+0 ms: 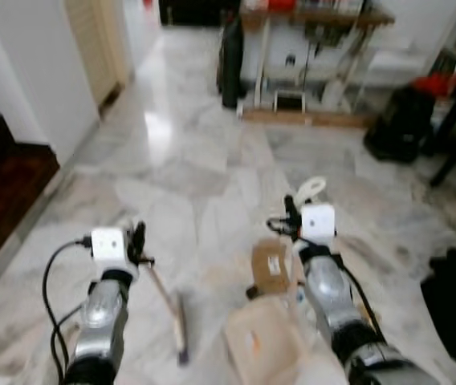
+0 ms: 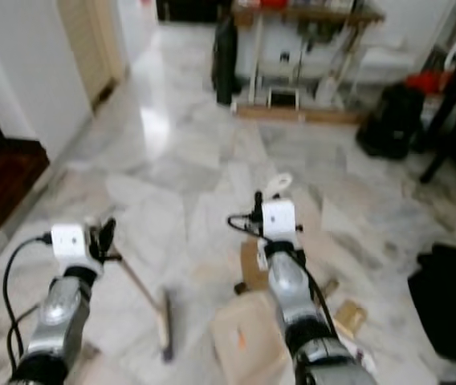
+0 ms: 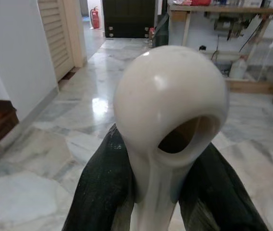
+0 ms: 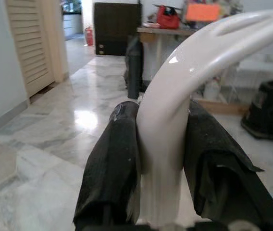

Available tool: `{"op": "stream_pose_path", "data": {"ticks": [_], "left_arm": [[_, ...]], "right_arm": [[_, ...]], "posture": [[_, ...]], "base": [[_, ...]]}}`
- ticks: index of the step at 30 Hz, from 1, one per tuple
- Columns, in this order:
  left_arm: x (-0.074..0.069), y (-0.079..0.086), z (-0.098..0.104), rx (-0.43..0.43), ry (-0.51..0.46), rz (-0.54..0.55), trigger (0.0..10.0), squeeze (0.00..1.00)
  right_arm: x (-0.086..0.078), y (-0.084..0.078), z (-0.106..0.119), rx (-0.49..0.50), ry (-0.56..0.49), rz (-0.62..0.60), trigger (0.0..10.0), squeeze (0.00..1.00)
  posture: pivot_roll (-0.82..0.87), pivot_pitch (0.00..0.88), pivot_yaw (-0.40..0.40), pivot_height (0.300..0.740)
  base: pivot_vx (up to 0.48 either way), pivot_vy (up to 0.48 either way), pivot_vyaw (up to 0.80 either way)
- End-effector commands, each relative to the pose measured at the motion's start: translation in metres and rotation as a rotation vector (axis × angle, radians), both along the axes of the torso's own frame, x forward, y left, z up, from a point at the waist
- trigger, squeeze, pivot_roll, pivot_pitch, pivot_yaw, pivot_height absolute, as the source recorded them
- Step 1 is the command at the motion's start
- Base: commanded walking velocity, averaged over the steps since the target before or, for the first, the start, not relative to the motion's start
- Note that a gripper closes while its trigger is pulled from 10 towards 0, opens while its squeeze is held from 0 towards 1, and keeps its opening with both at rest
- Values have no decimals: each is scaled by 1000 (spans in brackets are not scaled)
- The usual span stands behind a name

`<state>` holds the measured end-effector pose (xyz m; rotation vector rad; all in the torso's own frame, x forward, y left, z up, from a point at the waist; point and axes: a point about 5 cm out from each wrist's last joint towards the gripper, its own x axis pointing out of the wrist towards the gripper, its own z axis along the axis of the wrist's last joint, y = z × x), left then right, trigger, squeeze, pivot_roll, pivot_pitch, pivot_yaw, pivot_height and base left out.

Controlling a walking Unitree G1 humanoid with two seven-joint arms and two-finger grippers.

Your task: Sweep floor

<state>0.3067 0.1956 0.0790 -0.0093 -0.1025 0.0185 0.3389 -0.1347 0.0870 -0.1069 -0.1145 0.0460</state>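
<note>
Your left claw [image 1: 138,241] is clamped on the cream loop end of the broom handle [image 3: 167,120]; in the left wrist view both black fingers [image 3: 103,187] press against its neck. From that claw the broom's [image 1: 168,301] long axis slants toward five o'clock, down to the brush head [image 1: 181,327], which rests on the marble floor [image 1: 196,168] just beside the cardboard scraps.

Your right claw [image 1: 292,215] is shut around the curved white handle of the dustpan [image 4: 175,110], with a finger on each side of it. The dustpan [image 1: 264,341] hangs below that arm, its tan pan lying at about three o'clock from the brush head and close to it. Whether anything lies inside the pan cannot be told; the picture is blurred.

A flat cardboard piece [image 1: 270,267] lies on the floor between the two arms, nearer your right arm. The brush head sits at about eight o'clock from it, so the coming stroke likely runs from brush toward pan.
</note>
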Motion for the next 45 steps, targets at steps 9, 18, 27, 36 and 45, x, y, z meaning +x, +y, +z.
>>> {"op": "stream_pose_path", "data": {"ticks": [9,18,27,36,45], "left_arm": [[4,-9,7,-17,-39,-28,10000,0],[4,-8,8,-19,-45,-16,10000,0],[3,-9,8,-21,-45,-23,10000,0],[4,-9,7,-34,-35,-23,10000,0],[4,-9,6,-32,-27,-22,10000,0]], "right_arm": [[4,-4,10,-3,-44,-4,10000,0],[4,-3,10,-4,-46,-3,10000,0],[4,-3,9,17,-28,4,10000,0],[4,-3,9,8,-27,2,10000,0],[4,-4,8,10,-23,3,10000,0]], "posture": [[-33,0,0,740],[-36,0,1,740],[-37,0,4,740],[-38,0,6,740],[-37,0,5,740]], "base": [[346,0,0],[152,0,0],[0,0,-264],[0,47,-800],[0,298,-800]]}}
